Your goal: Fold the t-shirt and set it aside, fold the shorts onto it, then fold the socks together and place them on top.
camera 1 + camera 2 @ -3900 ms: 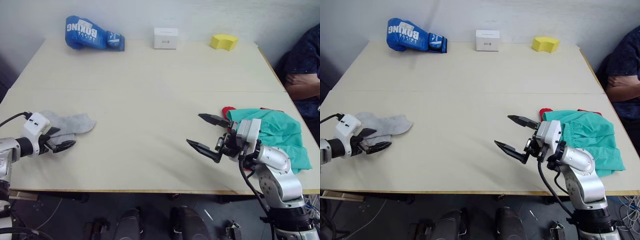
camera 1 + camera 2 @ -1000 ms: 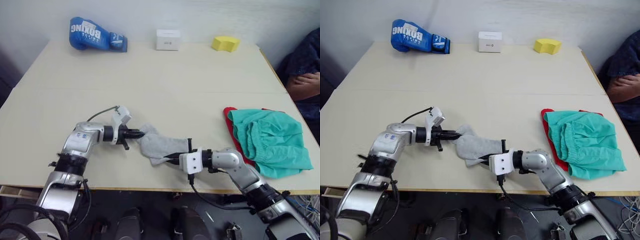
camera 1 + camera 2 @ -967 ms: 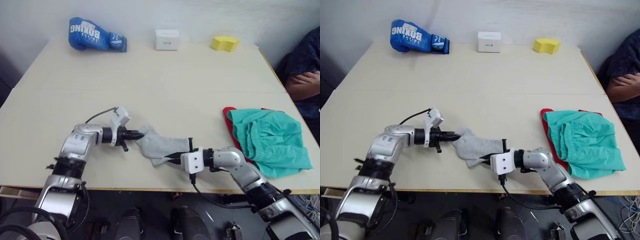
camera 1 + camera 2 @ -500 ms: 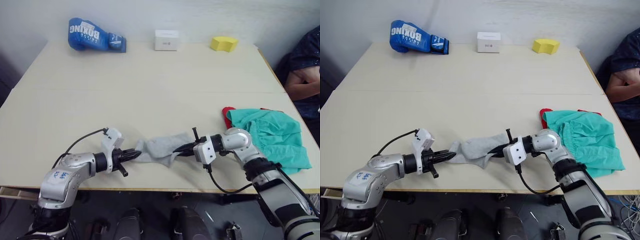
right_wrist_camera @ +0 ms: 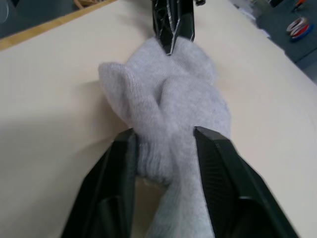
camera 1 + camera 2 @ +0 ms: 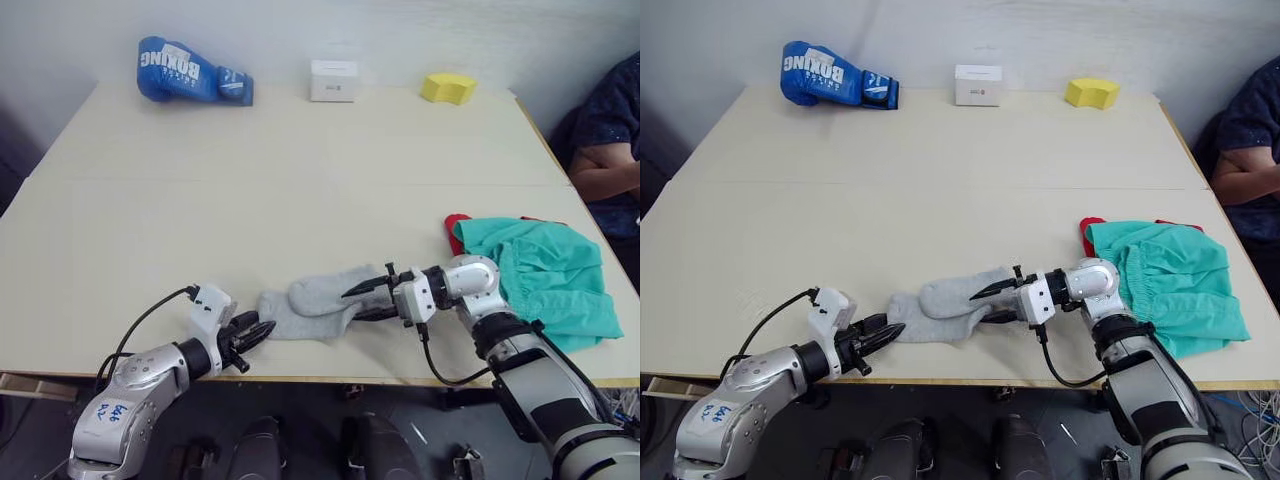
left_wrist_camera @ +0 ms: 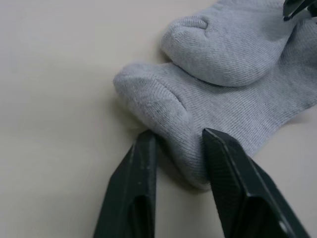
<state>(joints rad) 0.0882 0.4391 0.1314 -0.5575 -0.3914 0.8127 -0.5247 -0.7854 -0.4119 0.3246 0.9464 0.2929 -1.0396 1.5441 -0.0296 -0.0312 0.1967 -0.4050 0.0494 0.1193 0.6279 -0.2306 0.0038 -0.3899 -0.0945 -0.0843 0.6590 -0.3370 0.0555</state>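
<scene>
Robot test lab, by the look of it.
A wide pale wooden table (image 6: pixel 300 150) against a bare white wall carries stray props: a blue boxing glove (image 6: pixel 190 70), a small white box (image 6: pixel 332 79), a yellow foam block (image 6: pixel 447 86); a seated person (image 6: pixel 610 130) watches.

- The socks (image 6: pixel 318 300) lie near the desk's (image 6: pixel 300 170) front edge.
- The shorts (image 6: pixel 545 280) lie on the t-shirt (image 6: pixel 456 222) at the right edge.

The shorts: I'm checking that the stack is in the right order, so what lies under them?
Under the teal shorts a red edge of the t-shirt shows at their left and far sides. The rest of it is covered, so its fold cannot be judged.
</scene>
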